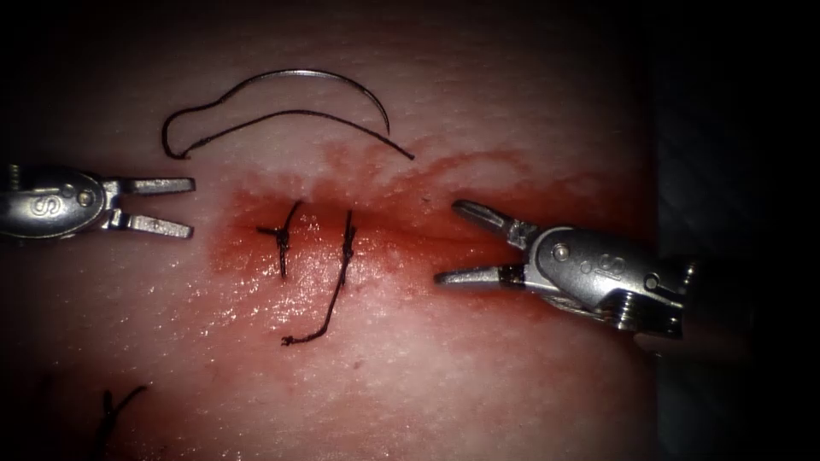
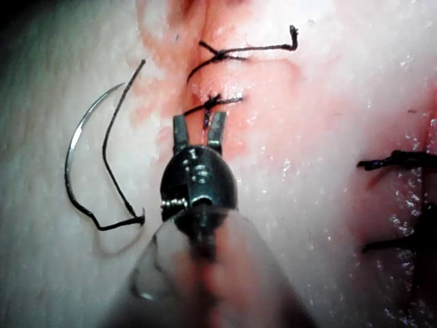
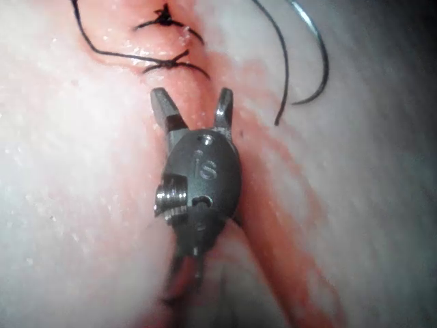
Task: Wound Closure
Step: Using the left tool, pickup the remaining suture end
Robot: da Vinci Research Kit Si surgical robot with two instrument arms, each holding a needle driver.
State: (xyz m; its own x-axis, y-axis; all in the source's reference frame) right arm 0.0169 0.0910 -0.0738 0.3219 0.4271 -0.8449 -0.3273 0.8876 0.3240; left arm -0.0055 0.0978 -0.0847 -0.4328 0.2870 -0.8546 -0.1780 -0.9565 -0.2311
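While both tools hover with their jaws apart and hold nothing, the curved needle (image 1: 342, 81) lies loose on the tissue (image 1: 478, 384) above the cut (image 1: 410, 230), not in the tissue. Its thread (image 1: 256, 122) trails from it in a loop, also above the cut. The left tool (image 1: 184, 207) sits off the cut's left end, clear of the red fluid (image 1: 530, 192). The right tool (image 1: 448, 242) is at the cut's right part, one jaw above the cut line and one below. Two knotted stitches (image 1: 284, 235) cross the cut between the tools; the right-hand stitch (image 1: 346, 248) has a long tail (image 1: 316, 329) running down from the cut.
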